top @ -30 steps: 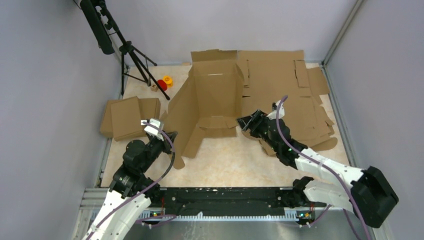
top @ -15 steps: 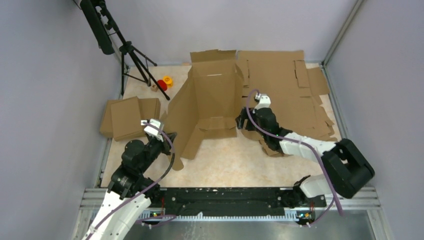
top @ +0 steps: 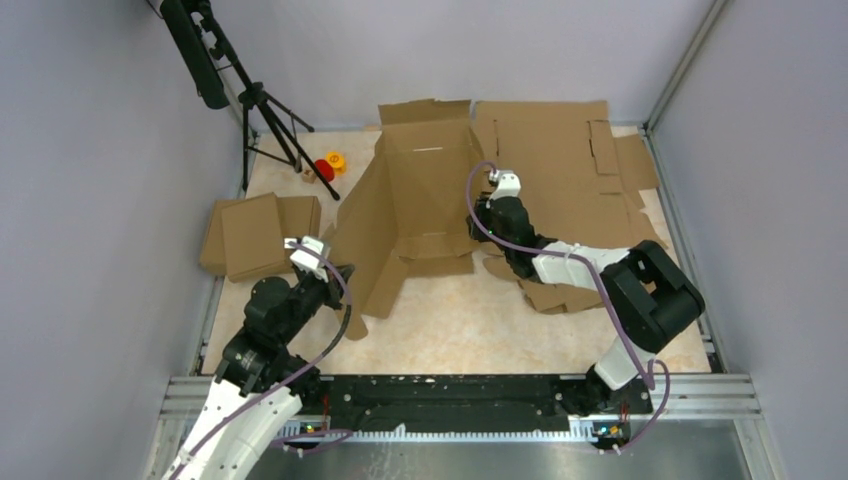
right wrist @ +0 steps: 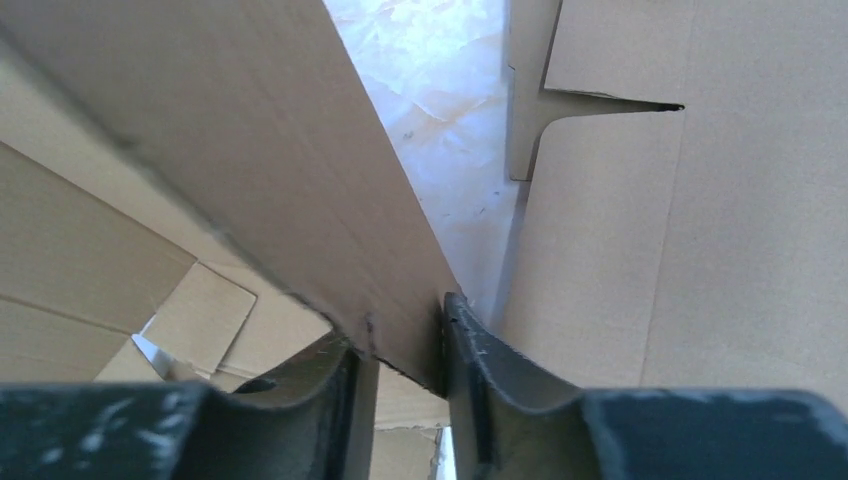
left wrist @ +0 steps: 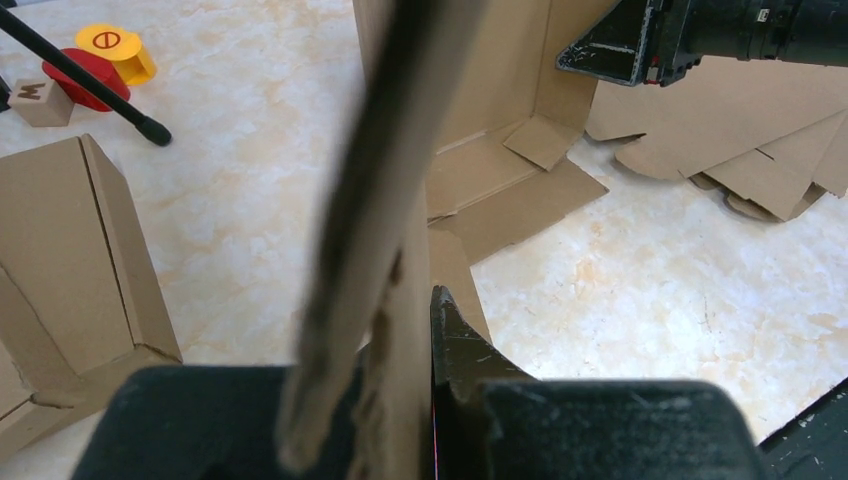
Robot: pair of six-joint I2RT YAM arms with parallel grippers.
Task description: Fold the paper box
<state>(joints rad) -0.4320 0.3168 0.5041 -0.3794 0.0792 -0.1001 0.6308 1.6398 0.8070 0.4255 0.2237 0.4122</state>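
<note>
Your left gripper (left wrist: 400, 330) and right gripper (right wrist: 400, 350) pinch opposite walls of the brown corrugated cardboard paper box (top: 425, 190), likely to steady them for folding.

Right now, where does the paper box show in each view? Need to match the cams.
Top external: paper box stands centre-back, walls partly raised.
Left wrist: one wall runs edge-on up the middle, clamped in the left end effector; inner panels behind.
Right wrist: another wall slants from upper left into the right end effector.
Shared landmark: the pile of flat slotted sheets, right of the box in all three.
</note>
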